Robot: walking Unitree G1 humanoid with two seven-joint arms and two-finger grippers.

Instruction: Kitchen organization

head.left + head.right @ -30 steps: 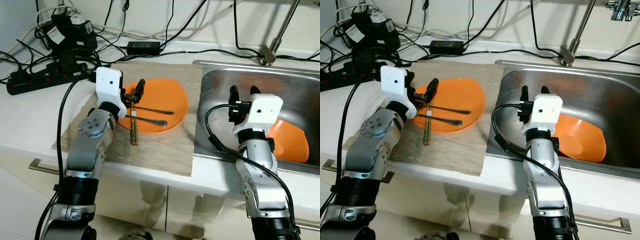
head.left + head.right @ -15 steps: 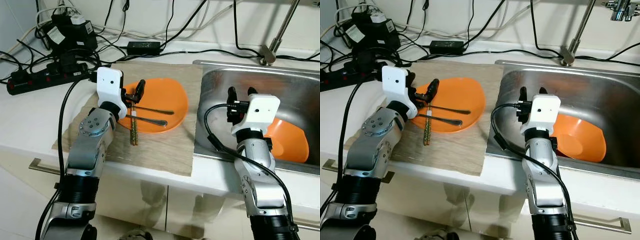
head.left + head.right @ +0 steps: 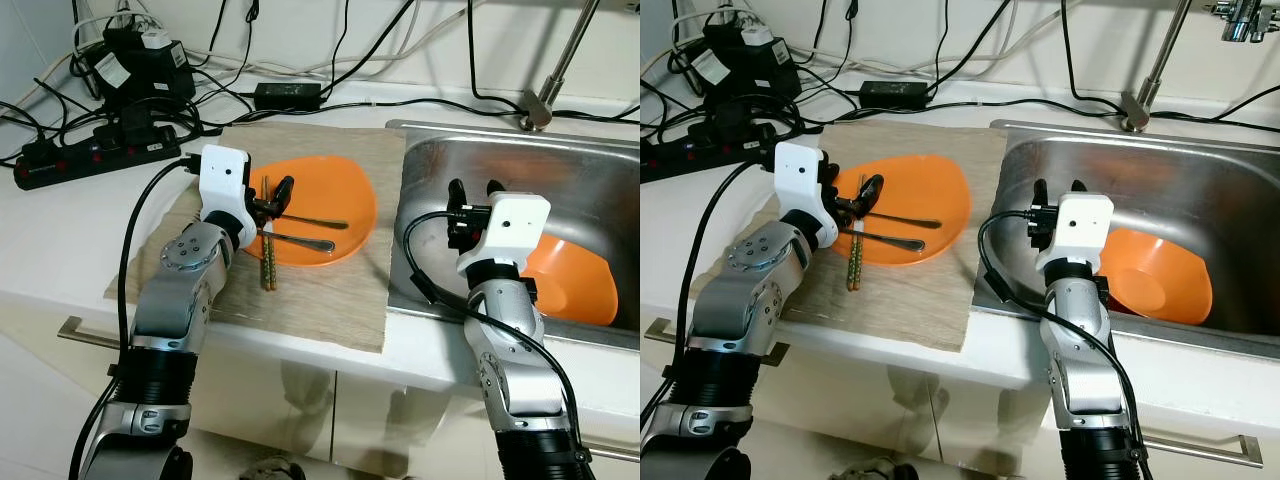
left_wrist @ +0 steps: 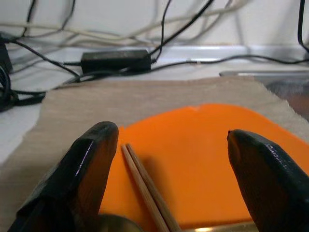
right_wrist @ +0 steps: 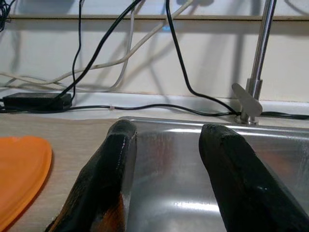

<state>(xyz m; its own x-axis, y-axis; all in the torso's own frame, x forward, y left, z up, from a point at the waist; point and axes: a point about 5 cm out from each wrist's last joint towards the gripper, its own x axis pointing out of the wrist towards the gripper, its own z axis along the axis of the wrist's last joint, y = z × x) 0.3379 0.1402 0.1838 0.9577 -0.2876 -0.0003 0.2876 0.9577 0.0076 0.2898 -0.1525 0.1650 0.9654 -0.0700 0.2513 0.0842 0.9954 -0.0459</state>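
Observation:
An orange plate [image 3: 320, 205] lies on a beige mat [image 3: 300, 290] left of the sink. Two metal spoons [image 3: 305, 240] rest across it, and a pair of wooden chopsticks [image 3: 267, 255] lies over its left rim onto the mat. My left gripper [image 3: 273, 194] hovers open just above the plate's left edge; in the left wrist view the chopsticks [image 4: 145, 186] and plate [image 4: 193, 154] lie between its fingers [image 4: 91, 164]. An orange bowl [image 3: 572, 280] sits tilted in the steel sink [image 3: 590, 170]. My right gripper [image 3: 472, 193] is open over the sink's left part, holding nothing.
A power strip [image 3: 90, 155], adapters and many black cables [image 3: 290, 95] crowd the counter behind the mat. The faucet [image 3: 548, 90] rises at the sink's back. The counter's front edge runs just below the mat.
My left gripper has dropped slightly and shifted right toward the chopsticks on the plate. The right arm has drifted a little left over the sink. Both stay open.

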